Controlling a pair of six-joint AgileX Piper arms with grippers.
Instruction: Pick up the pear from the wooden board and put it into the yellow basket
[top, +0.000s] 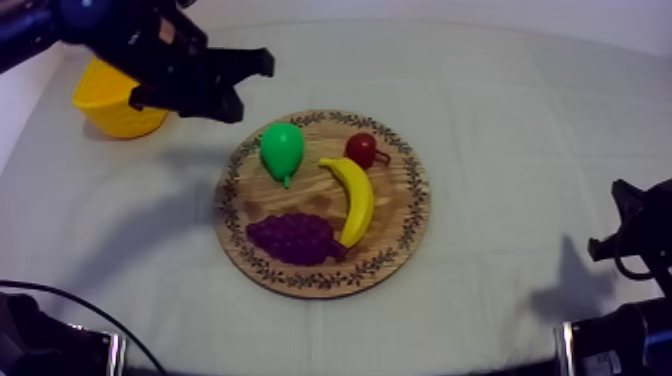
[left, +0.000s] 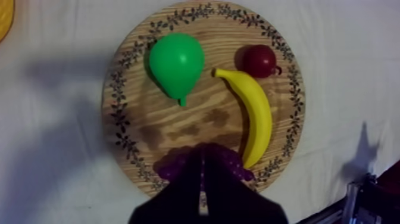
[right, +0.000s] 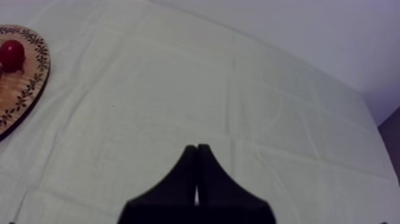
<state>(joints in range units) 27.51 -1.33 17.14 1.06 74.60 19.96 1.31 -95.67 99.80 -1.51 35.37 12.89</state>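
A green pear lies on the upper left part of the round wooden board. My left gripper hangs in the air between the board and the yellow basket, up and to the left of the pear and apart from it. In the left wrist view its fingers lie together as a narrow wedge over the grapes, holding nothing. My right gripper hangs in the air at the table's right side, shut and with nothing in it.
Also on the board are a banana, purple grapes and a small red fruit. The basket's edge shows beside the board. Bare cloth lies right of the board.
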